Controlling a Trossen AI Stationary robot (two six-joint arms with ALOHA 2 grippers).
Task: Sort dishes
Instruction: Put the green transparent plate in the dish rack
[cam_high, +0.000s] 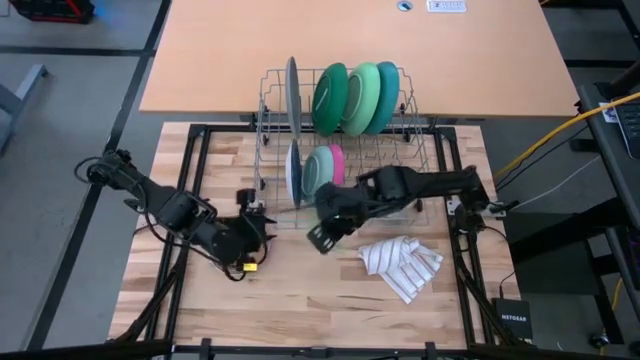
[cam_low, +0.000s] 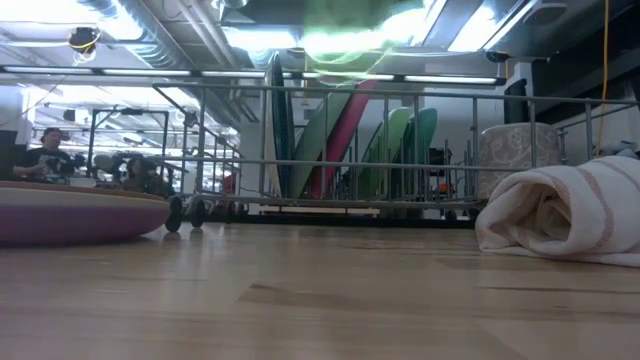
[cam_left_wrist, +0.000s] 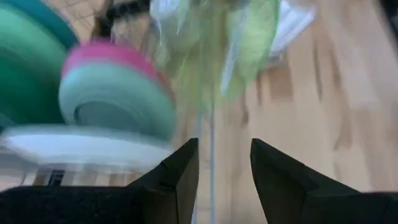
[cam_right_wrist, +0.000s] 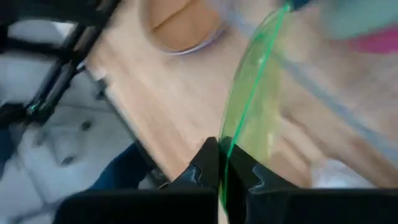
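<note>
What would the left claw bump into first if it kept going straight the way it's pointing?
Probably the translucent green plate that the right claw grips by its rim; it hangs straight ahead of the open left claw. Depth is hard to judge, and the dish rack lies just alongside.

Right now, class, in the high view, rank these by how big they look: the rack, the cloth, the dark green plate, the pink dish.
1. rack
2. cloth
3. dark green plate
4. pink dish, mostly hidden behind another dish, so only a sliver shows
</note>
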